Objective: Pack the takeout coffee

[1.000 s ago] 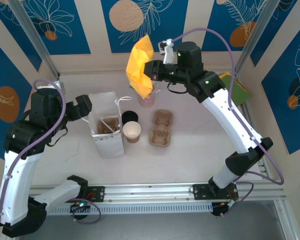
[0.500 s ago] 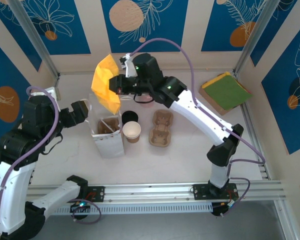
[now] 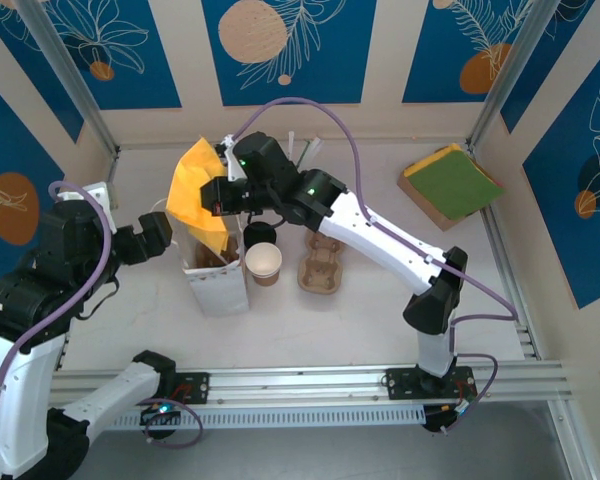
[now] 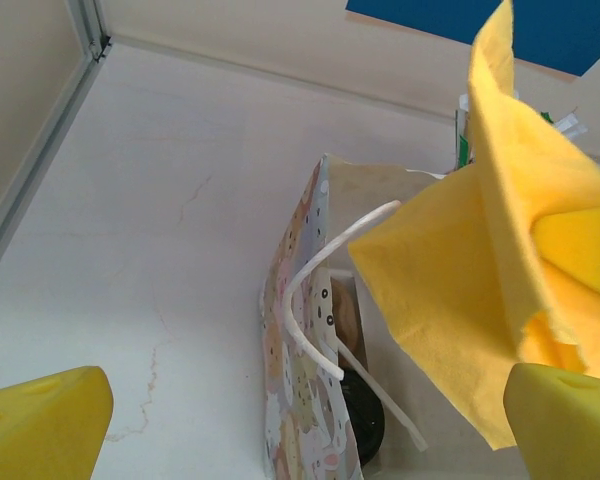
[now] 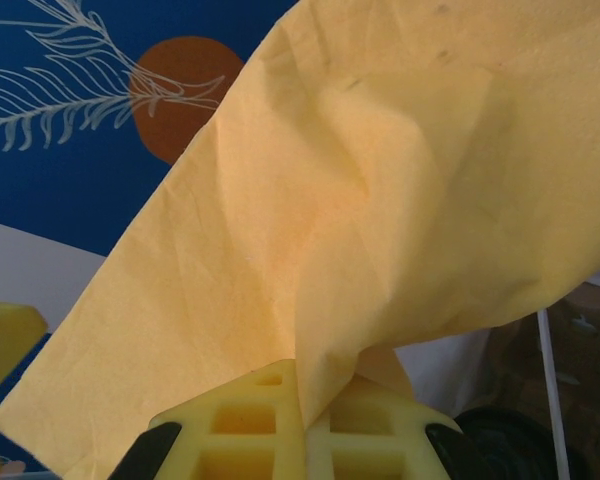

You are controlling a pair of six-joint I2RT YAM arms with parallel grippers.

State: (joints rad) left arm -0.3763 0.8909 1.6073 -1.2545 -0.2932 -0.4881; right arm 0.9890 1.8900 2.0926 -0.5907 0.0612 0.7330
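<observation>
A patterned white paper bag (image 3: pixel 220 285) (image 4: pixel 288 400) stands open at centre-left. Deep inside it a round black lid (image 4: pixel 365 425) shows beside something brown; it looks like the takeout coffee, its cup body hidden by the bag wall. My right gripper (image 3: pixel 217 197) (image 5: pixel 325 420) hovers over the bag's mouth, shut on a yellow napkin (image 3: pixel 192 195) (image 5: pixel 310 200) (image 4: pixel 480 280) that hangs over the opening. My left gripper (image 3: pixel 160 238) (image 4: pixel 300 440) sits just left of the bag, open, with nothing between its fingers (image 4: pixel 40 425).
Right of the bag stand a brown cup with a pale inside (image 3: pixel 264 262) and a black lid (image 3: pixel 261 236) behind it. A brown pulp cup carrier (image 3: pixel 323 262) lies further right. Green and yellow napkins (image 3: pixel 452 185) are stacked at the back right.
My right arm has swung left from the back centre, carrying the yellow napkin over the bag. My left arm has drawn back slightly, still open.
</observation>
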